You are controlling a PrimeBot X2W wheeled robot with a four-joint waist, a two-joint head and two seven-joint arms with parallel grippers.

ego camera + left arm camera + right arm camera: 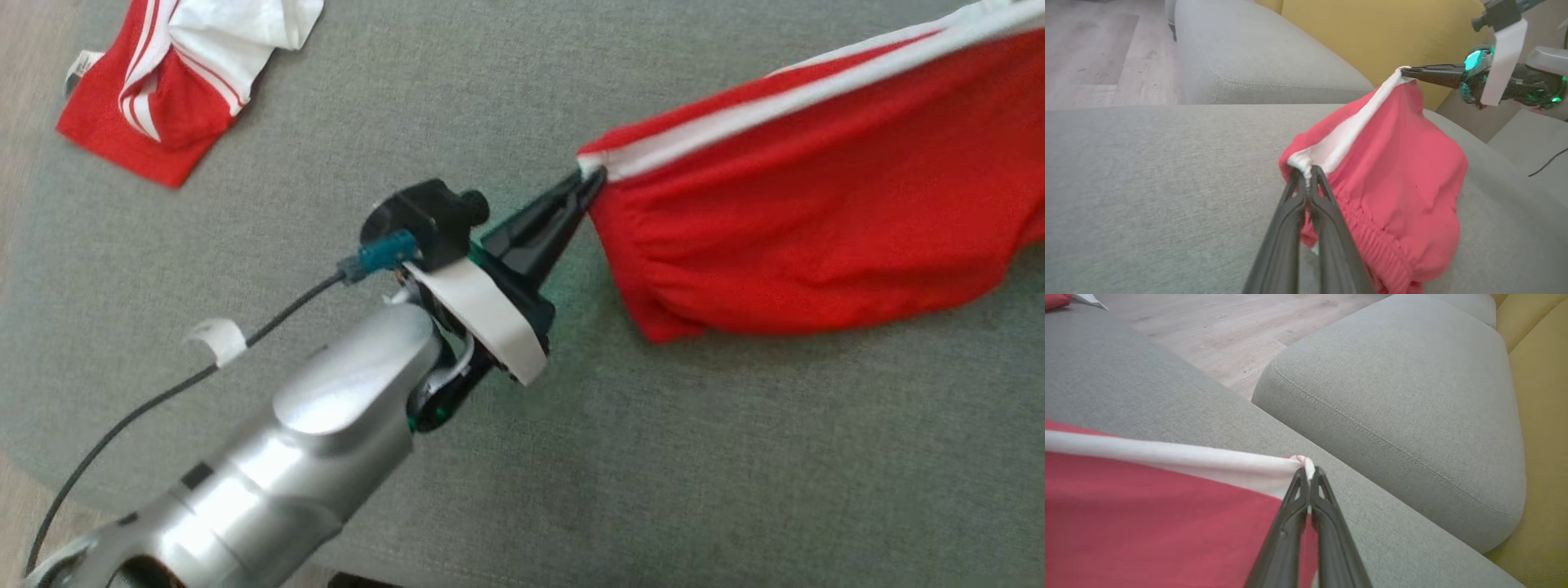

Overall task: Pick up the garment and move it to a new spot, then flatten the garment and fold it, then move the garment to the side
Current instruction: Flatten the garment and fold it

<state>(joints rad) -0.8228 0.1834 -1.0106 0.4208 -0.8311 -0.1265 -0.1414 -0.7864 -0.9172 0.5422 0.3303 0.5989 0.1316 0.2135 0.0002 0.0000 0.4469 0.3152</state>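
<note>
Left gripper (592, 175) clenched on white-striped corner of red garment (816, 220), right gripper (1308, 473) pinching far corner — it hangs strung between the 2, distant tag (82, 67) illegible.

Wide bare grey cushion (620, 490) on the near side of the stretched garment (816, 229) — room to pass. Barred across the right by that cloth, pinched taut between left gripper (594, 175) and right gripper (1403, 72). At far left, a second red-and-white garment (171, 90) on the cushion; past the right gripper, a neighbouring cushion (1392, 396) and yellow backrest (1372, 32) — a wall.
</note>
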